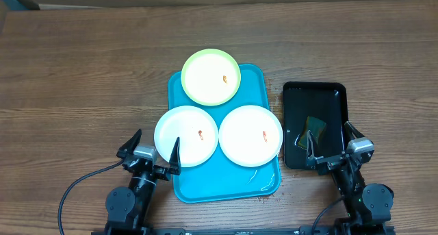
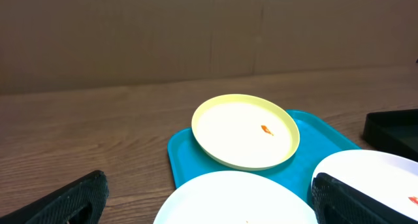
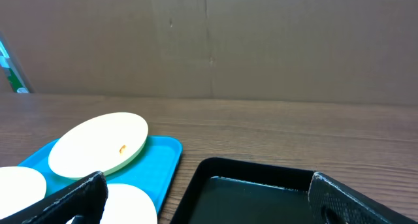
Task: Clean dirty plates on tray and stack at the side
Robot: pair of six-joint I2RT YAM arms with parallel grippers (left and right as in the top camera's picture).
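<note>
Plates on tray, claws spread, perhaps sponge nearby

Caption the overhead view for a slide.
Three smeared plates on the turquoise tray; left pincer and right pincer open.

wooden table, brown cardboard wall

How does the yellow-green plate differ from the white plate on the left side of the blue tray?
The yellow-green plate is pale yellow-green with a greener rim; the left white plate is plain white. The yellow-green plate overhangs the far edge of the tray; the left white plate overhangs its left edge. Both are round, alike in size, each with a small orange smear.
</note>
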